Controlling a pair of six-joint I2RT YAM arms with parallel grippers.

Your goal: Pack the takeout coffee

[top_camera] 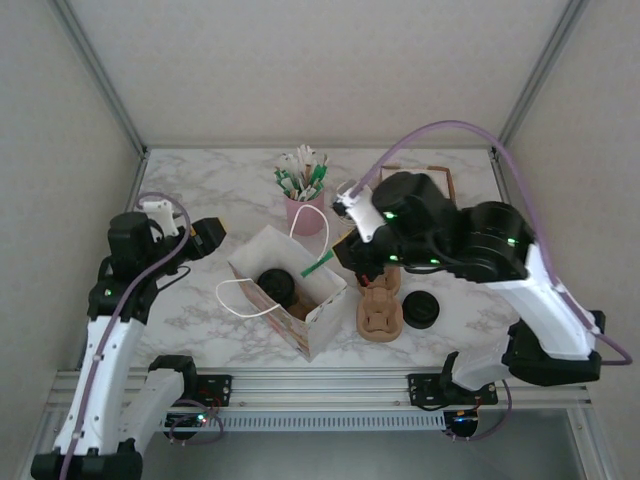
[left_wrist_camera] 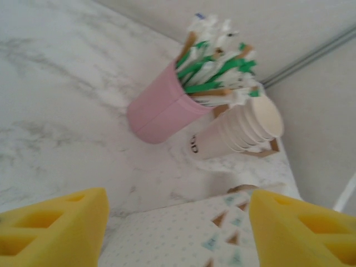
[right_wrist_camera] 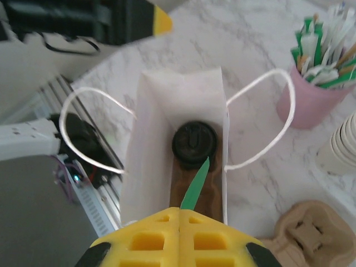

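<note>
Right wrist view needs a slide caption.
Right gripper pinches a green stick over the lidded coffee inside the bag.

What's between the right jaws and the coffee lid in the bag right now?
Right wrist view: a green stick, pinched by the right gripper with jaws shut, points at the coffee lid inside the paper bag. Nothing else.

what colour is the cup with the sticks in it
The cup is pink, best seen in the left wrist view.
</note>
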